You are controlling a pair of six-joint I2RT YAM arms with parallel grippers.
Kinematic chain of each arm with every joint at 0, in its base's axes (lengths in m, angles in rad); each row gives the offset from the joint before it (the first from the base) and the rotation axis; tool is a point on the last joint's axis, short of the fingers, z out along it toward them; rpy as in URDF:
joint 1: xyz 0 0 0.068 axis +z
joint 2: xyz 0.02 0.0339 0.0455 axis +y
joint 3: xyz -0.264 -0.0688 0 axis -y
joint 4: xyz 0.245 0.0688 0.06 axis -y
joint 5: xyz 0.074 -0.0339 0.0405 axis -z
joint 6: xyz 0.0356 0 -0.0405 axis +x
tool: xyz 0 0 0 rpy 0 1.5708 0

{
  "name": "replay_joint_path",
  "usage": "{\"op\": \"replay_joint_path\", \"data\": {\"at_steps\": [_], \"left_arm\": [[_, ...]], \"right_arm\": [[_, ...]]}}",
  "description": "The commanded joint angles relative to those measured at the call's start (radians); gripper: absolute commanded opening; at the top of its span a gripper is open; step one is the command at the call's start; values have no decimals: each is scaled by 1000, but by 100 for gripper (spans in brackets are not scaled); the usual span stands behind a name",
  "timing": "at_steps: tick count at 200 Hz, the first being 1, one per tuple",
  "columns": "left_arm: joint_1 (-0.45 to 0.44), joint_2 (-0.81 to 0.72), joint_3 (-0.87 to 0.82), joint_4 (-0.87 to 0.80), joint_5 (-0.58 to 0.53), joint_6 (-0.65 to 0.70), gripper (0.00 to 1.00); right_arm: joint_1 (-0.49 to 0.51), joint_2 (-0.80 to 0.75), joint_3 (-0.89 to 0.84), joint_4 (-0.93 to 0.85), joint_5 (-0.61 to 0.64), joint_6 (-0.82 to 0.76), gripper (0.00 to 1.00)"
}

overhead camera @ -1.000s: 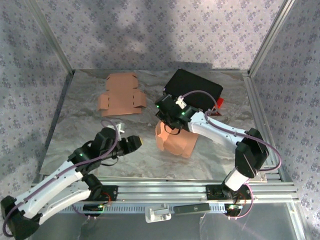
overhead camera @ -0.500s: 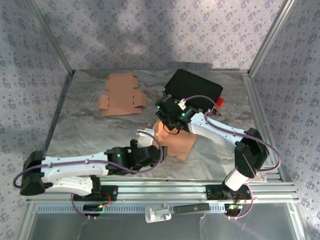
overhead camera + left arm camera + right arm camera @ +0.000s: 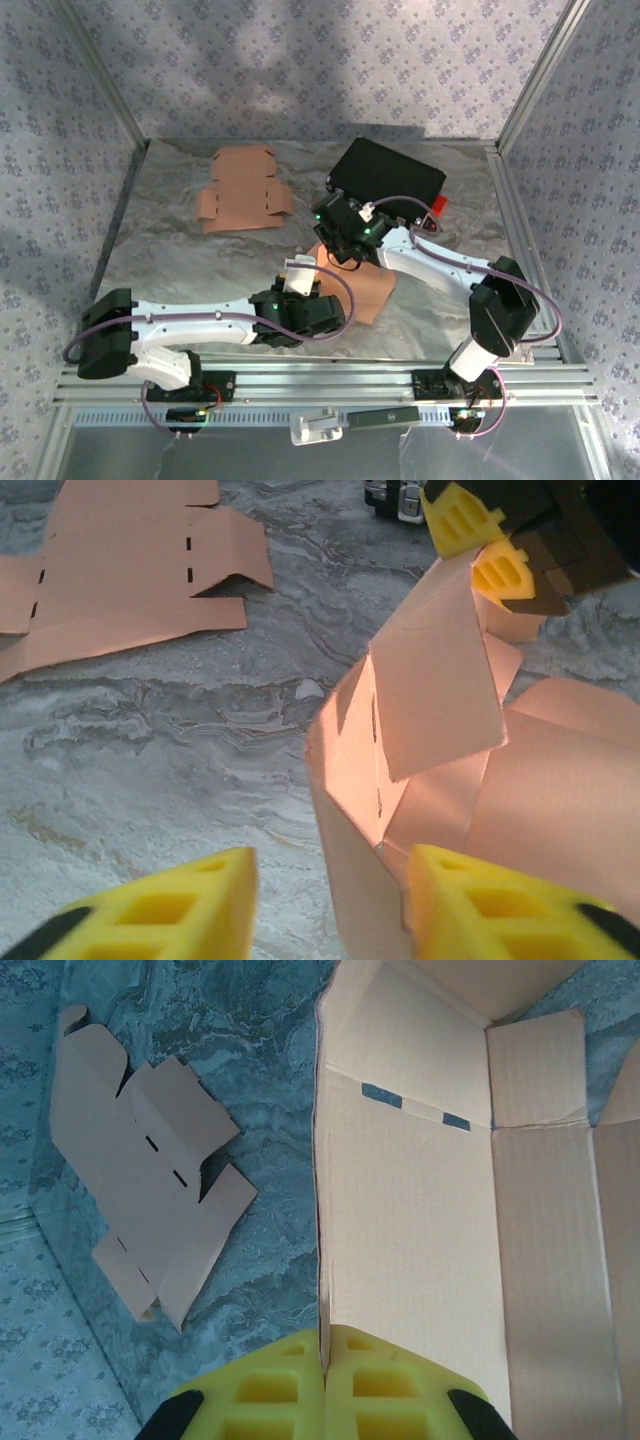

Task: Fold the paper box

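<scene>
Jaws of my right gripper (image 3: pixel 324 1348) are pressed together on one thin standing wall of the paper box (image 3: pixel 420 1210). They hold it at its upper edge, so the wall is pinched between the two yellow pads (image 3: pixel 270 1392). Jaws of my left gripper (image 3: pixel 330 865) stand apart with a clear gap and hold nothing. The near corner of the box rises between my two left fingers (image 3: pixel 160 915), closer to the right one. I cannot tell if it touches that finger.

From above, the box sits on the marble table (image 3: pixel 170 260), a little right of the middle, between my two grippers. It is half folded: some walls stand up, one flap leans inward, and the inside is open. A flat cardboard blank (image 3: pixel 243 190) lies well apart from it, toward the far left. A black case (image 3: pixel 388 172) lies at the far side, beyond my right gripper.
</scene>
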Motion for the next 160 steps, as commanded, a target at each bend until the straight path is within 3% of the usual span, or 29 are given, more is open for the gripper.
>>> {"op": "replay_joint_path", "data": {"at_steps": [1, 23, 33, 46, 71, 109, 160], "left_arm": [[15, -7, -21, 29, -18, 18, 31], [28, -25, -54, 65, -1, 45, 0], [38, -38, -72, 94, 12, 85, 0], [45, -74, -124, 208, 48, 232, 0], [75, -198, -257, 420, 173, 490, 0], [214, -423, -399, 488, 412, 648, 0], [351, -522, -449, 436, 521, 673, 0]], "right_arm": [[9, -30, -18, -13, 14, 35, 0], [12, -39, -29, -8, 15, 37, 0], [13, -46, -41, 7, 12, 35, 0], [8, -65, -71, 43, 0, 24, 0], [-17, -115, -179, 177, -46, -42, 32], [-54, -191, -338, 462, -124, -129, 56], [-67, -187, -407, 641, -203, -97, 59]]}}
